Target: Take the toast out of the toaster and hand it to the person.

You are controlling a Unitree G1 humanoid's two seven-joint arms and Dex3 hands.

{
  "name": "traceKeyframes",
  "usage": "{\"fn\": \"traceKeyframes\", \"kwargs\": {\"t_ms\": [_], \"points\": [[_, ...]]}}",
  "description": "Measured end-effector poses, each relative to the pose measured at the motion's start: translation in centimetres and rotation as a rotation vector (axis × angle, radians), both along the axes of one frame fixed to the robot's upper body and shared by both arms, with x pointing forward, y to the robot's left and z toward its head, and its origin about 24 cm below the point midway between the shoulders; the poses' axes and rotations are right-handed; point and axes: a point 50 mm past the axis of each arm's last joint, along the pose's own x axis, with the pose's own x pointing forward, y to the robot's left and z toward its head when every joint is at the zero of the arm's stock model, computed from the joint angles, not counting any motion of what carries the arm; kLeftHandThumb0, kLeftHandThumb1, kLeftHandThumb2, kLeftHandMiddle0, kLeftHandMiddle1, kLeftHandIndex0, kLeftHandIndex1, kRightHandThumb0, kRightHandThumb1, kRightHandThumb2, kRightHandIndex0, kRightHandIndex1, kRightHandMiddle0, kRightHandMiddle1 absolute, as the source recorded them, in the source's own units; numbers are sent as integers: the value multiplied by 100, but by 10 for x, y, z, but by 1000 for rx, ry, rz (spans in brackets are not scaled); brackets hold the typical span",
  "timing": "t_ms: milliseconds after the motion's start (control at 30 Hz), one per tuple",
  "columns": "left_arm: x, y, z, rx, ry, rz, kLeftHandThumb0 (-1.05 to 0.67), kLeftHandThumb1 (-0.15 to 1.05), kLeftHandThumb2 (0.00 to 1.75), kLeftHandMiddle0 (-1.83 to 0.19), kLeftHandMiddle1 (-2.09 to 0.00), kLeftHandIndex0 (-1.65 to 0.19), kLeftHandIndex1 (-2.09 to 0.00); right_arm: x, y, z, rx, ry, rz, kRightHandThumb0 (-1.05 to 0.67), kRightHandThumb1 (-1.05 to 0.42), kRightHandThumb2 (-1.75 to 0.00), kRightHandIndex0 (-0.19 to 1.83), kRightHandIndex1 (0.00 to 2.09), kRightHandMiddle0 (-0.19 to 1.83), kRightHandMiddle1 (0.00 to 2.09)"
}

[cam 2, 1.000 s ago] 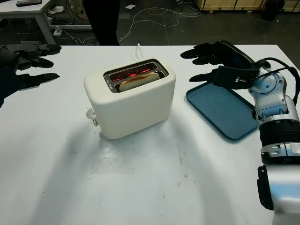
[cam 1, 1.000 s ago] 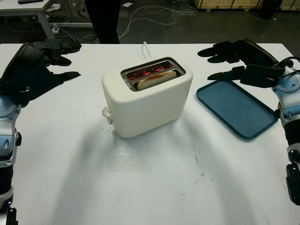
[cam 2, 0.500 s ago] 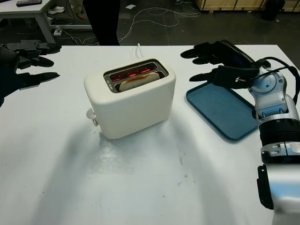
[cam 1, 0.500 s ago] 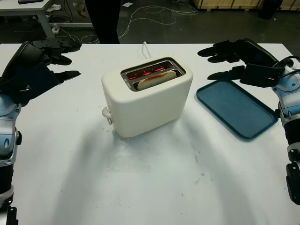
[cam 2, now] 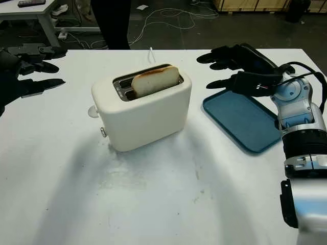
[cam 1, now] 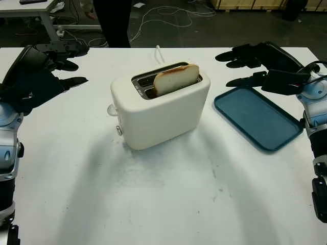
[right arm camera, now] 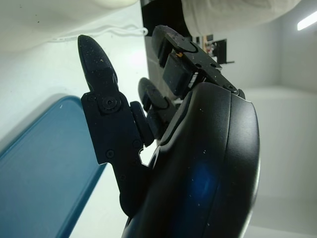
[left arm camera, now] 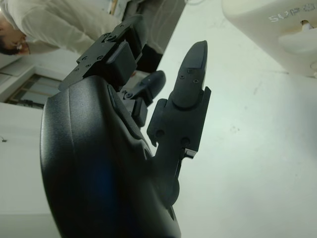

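Note:
A cream toaster (cam 1: 158, 115) stands in the middle of the white table. One browned slice of toast (cam 1: 176, 78) sticks up out of its nearer slot, and the side lever (cam 1: 111, 109) is in its raised position. My left hand (cam 1: 66, 66) hovers open to the left of the toaster, well apart from it. Off to the toaster's right my right hand (cam 1: 244, 66) hangs open above the far end of a blue tray (cam 1: 258, 118). In the left wrist view the toaster's corner (left arm camera: 277, 25) is beyond my left hand's fingers (left arm camera: 190, 79).
The blue tray lies flat on the table right of the toaster. A white cord (cam 1: 157, 52) runs off the table's far edge. A person in dark trousers (cam 1: 112, 23) stands beyond the far edge. Bare table (cam 1: 163, 194) lies in front of the toaster.
The toast has popped up out of the slot, the red glow inside has gone, and the side lever has risen. Neither hand has moved.

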Motion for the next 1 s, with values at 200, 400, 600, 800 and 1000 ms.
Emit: {"fn": "traceKeyframes", "kwargs": {"t_ms": [200, 400, 600, 800, 1000], "points": [[0, 0, 0, 0, 2, 1, -28, 91, 1, -37, -75, -62, -4, 0, 3, 4, -16, -27, 4, -54, -81, 0, 72, 1, 66, 1], [0, -1, 0, 1, 4, -1, -27, 91, 1, -36, -75, -62, -3, 3, 15, 38, -4, -131, 40, -61, -77, 0, 71, 0, 67, 1], [1, -4, -3, 2, 22, -3, -28, 92, 1, -36, -73, -61, -3, 5, 47, 76, 44, -220, 155, -74, -73, 0, 79, 5, 74, 4], [1, -4, -4, -5, 25, -2, -27, 92, 2, -36, -71, -60, -2, 6, 82, 81, -14, -225, 250, -84, -73, 0, 82, 10, 77, 5], [2, -6, -4, 4, 16, -13, -31, 92, 4, -37, -71, -61, -2, 7, 107, 74, -63, -223, 291, -81, -65, 0, 76, 13, 75, 3]]}}
